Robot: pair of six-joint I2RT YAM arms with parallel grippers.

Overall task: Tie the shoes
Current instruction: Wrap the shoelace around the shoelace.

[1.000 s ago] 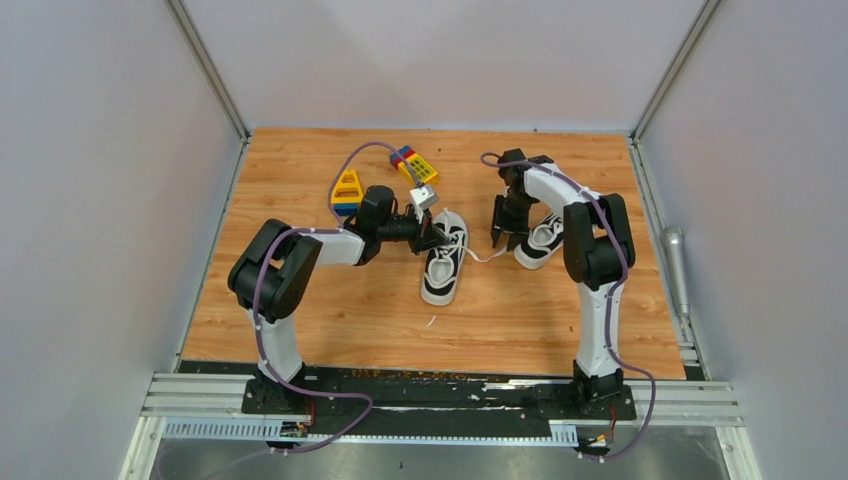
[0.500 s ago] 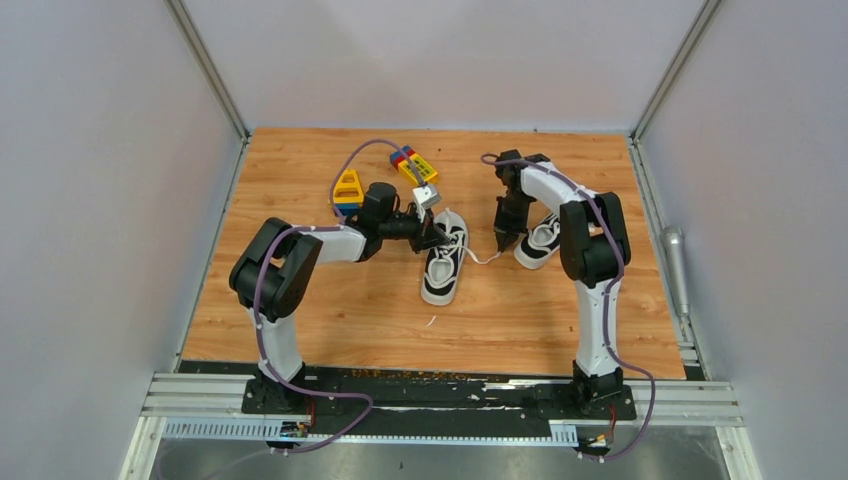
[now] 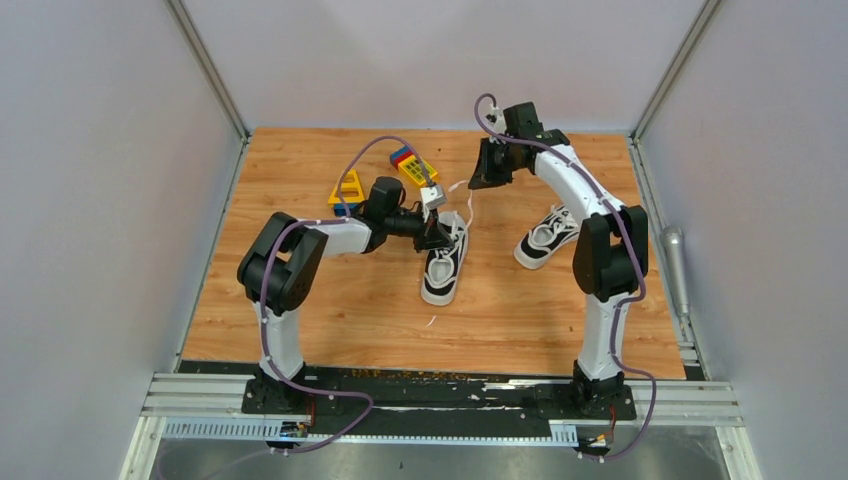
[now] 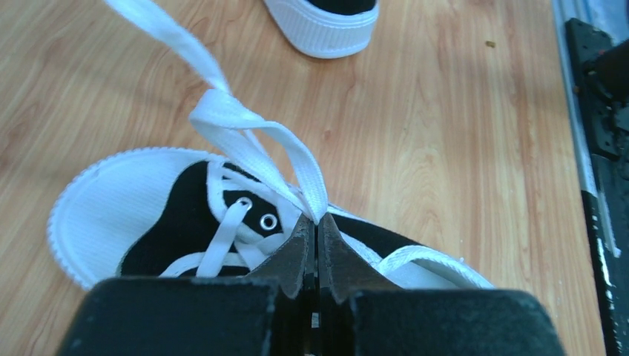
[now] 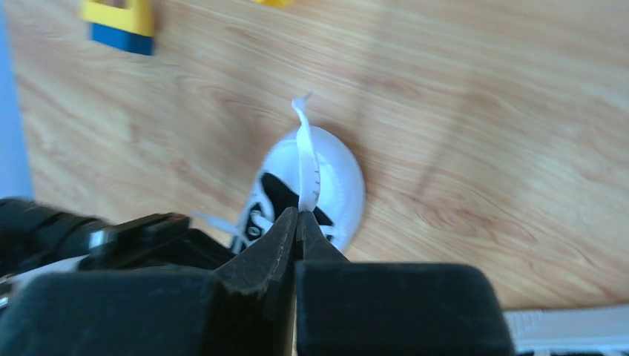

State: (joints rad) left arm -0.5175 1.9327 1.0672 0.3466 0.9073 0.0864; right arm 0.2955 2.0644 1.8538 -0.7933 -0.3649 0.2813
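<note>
long white lace [image 4: 222,111] of the small black canvas sneaker [image 4: 111,204] is pinched low by the left end effector [image 4: 317,222], high by the right end effector [image 5: 298,215], presumably for tension

Your left arm [image 3: 300,250] reaches low toward the right, forearm near level. Left gripper [image 4: 317,226]: jaws pinched together on a lace loop [image 4: 252,141]. Your right arm [image 3: 575,185] stretches up and far forward, wrist turned left. Right gripper [image 5: 298,216]: jaws clamped on a lace strand [image 5: 305,159].
</note>
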